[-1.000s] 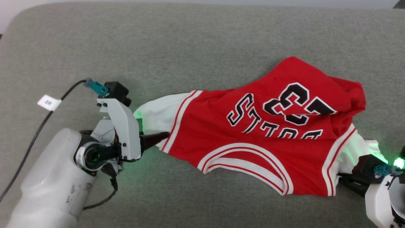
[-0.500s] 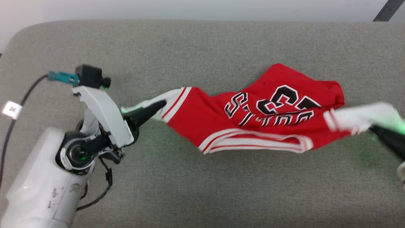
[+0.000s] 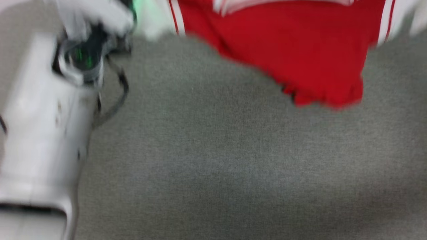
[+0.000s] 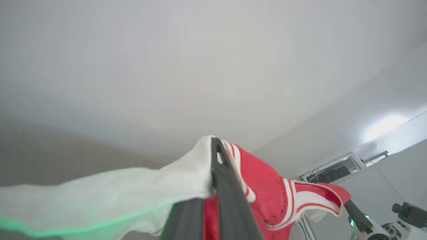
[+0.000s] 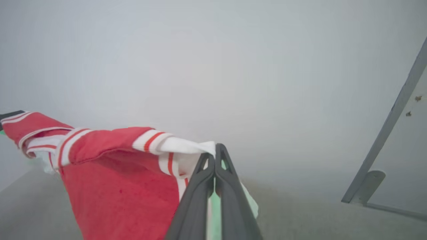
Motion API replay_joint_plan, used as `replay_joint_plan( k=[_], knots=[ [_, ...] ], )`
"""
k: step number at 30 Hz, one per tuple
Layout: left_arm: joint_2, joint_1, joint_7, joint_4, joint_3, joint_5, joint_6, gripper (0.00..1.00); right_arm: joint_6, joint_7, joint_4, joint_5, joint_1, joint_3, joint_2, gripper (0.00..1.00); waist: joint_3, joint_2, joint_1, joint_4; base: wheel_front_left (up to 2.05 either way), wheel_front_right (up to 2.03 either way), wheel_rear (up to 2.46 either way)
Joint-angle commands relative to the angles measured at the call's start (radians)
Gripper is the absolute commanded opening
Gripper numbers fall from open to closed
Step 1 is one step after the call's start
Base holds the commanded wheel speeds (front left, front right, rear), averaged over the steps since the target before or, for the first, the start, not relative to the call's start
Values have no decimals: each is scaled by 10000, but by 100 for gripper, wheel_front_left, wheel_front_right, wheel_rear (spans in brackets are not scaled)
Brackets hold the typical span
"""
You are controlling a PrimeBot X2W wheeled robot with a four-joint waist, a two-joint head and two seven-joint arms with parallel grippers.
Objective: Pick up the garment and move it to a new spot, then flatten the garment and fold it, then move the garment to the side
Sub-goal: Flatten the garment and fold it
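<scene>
I've got L fingers (image 4: 230, 200) & R fingers (image 5: 233, 200) each clamped on a trimmed edge of the garment (image 3: 300, 50), so it hangs spread betw. them above the grey surface (image 3: 213, 166), ready to relocate.

The desk (image 3: 213, 160) is covered in a grey, finely woven cloth, plain and even in tone, with a soft darker shade across its near part toward the right. The head view is blurred, so the weave shows clearly only near the middle. Over the far part hangs the jersey (image 3: 293, 50), its uneven lower edge close above the cloth. Whether it touches the desk cannot be told.
</scene>
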Motion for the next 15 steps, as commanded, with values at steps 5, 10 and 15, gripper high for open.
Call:
replay_joint_plan(
  k=[5, 10, 15],
  knots=[
    [-359, -2941, -1834, 1847, 159, 921, -241, 0, -19, 341, 2209, -997, -3172, -485, 1567, 0, 1369, -1, 0, -122, 0, 0, 0],
    [-699, -5201, -3061, 3176, 324, 1104, -661, 0, -19, -469, 4031, -1943, -5445, -907, 2521, 0, 1548, -1, 0, -64, 0, 0, 0],
    [-968, -6141, -3506, 3889, 469, 703, -937, 0, -19, -1101, 4723, -2279, -6141, -742, 2812, 0, 1381, -1, 0, 54, 0, 0, 0]
  ],
)
